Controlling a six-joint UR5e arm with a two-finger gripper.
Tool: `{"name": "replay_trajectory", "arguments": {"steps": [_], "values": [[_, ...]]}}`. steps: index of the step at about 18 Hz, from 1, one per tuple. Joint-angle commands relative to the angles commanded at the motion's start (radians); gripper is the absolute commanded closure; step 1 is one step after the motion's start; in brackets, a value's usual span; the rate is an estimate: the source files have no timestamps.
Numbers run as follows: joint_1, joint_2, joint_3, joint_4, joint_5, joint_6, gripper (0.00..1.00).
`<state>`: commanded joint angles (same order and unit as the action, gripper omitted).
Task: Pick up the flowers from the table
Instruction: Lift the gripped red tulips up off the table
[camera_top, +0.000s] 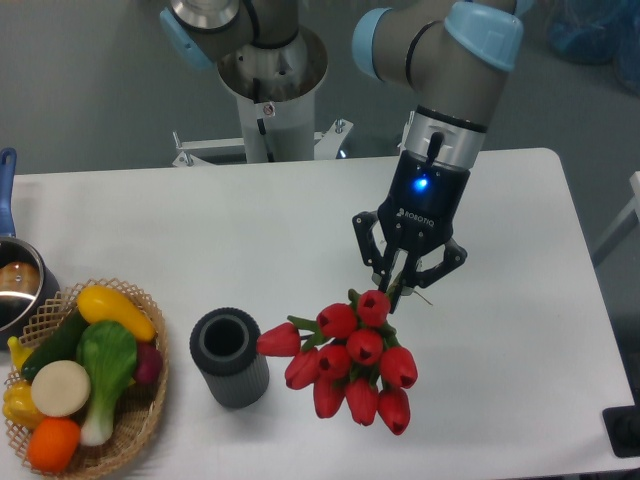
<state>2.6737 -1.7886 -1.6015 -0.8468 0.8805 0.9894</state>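
White table (520, 330) fills the scene, where the gripper (403, 283) pinches the stems of the flowers (348, 360), whose red buds hang above the tabletop just beside a dark ribbed cylinder (231, 357).

A grey floor (90, 90) fills the far part of the scene, evenly lit and without hard shadows. At the far middle stands a white cylindrical pedestal (272, 110), bolted to a pale metal base plate (300, 146). In the far right corner lies a crumpled blue thing (595, 30), too blurred to identify. At the near right edge a dark block (627, 432) shows, beside a pale strip (622, 225) farther back.
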Motion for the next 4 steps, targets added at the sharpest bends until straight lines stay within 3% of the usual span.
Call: {"name": "replay_trajectory", "arguments": {"steps": [4], "values": [[0.011, 0.009, -0.008, 0.0, -0.014, -0.002, 0.79]]}}
